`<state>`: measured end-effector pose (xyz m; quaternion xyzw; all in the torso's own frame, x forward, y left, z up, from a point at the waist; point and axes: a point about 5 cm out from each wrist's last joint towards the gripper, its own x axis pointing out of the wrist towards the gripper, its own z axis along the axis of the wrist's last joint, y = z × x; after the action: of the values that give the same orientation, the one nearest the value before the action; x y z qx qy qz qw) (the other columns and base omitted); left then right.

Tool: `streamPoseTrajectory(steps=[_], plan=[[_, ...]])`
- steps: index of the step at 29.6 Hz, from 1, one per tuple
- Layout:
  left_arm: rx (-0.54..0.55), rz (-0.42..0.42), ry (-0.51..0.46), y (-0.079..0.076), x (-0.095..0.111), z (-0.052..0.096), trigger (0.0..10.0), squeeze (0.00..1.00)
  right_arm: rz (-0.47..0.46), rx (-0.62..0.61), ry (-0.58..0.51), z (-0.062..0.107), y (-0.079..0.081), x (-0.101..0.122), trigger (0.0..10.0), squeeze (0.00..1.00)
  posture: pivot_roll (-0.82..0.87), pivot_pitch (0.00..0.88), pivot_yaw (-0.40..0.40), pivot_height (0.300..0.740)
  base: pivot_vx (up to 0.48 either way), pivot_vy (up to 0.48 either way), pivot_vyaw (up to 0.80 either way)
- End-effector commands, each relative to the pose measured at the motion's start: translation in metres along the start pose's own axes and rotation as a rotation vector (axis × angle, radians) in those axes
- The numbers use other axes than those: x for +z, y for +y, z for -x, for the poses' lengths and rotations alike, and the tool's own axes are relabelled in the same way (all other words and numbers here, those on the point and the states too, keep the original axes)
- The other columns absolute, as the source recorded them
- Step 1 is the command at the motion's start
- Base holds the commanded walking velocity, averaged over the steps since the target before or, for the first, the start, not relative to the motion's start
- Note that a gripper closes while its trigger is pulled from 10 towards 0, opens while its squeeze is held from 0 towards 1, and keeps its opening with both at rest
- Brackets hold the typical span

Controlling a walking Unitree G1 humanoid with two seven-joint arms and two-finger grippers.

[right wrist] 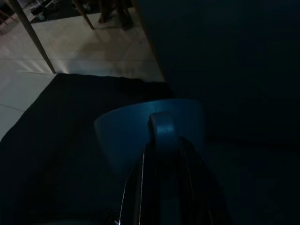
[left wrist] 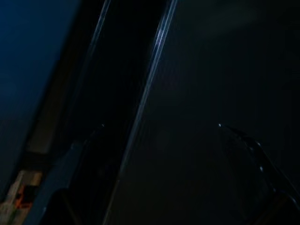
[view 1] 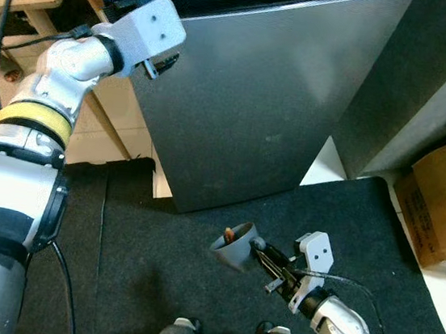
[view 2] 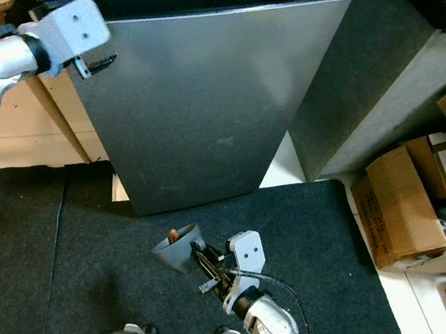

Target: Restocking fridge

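Left eye view: left claw (view 1: 161, 63) raised at the upper edge of the closed grey fridge door (view 1: 254, 114); its finger gap cannot be told; right claw (view 1: 267, 262) low over the black mat (view 1: 157, 240), pinching the handle of a grey-blue cup (view 1: 236, 247)
Right eye view: cup tilted, something brownish inside; cardboard boxes (view 2: 414, 199) well apart, on the right
Left wrist view: very dark; door edge (left wrist: 150, 93) as a pale line
Right wrist view: fingers (right wrist: 136, 187) closed on the cup handle (right wrist: 161, 129); pale floor tiles (right wrist: 70, 47) beyond the mat

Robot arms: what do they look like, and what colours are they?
Both arms are shiny silver with black joints. The left arm wears a yellow band, ends in a pale grey block with small holes, and has black cables running along it. The right gripper has long black fingers, a matching grey block and a thin cable.
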<state>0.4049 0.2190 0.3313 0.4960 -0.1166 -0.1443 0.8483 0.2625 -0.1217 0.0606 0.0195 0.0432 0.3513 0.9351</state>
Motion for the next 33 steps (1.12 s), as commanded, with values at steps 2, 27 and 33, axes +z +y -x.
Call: streamPoseTrajectory(steps=[2, 27, 33], plan=[[-0.054, -0.024, 0.034, -0.007, -0.001, -0.004, 10.0, 0.0, -0.016, -0.014, 0.027, 0.007, 0.002, -0.007, 10.0, 0.0, -0.13, 0.336, 0.047, 0.74, 0.0, 0.0, 0.0], [-0.339, 0.333, -0.148, 0.0, 0.026, -0.005, 10.0, 0.0, 0.001, -0.027, 0.024, -0.001, -0.003, 0.001, 10.0, 0.0, -0.11, 0.295, 0.049, 0.74, 0.0, 0.0, 0.0], [-0.529, 0.418, -0.391, 0.005, 0.059, -0.002, 10.0, 0.0, 0.003, -0.029, 0.022, -0.003, -0.005, 0.002, 10.0, 0.0, -0.1, 0.288, 0.048, 0.74, 0.0, 0.0, 0.0]])
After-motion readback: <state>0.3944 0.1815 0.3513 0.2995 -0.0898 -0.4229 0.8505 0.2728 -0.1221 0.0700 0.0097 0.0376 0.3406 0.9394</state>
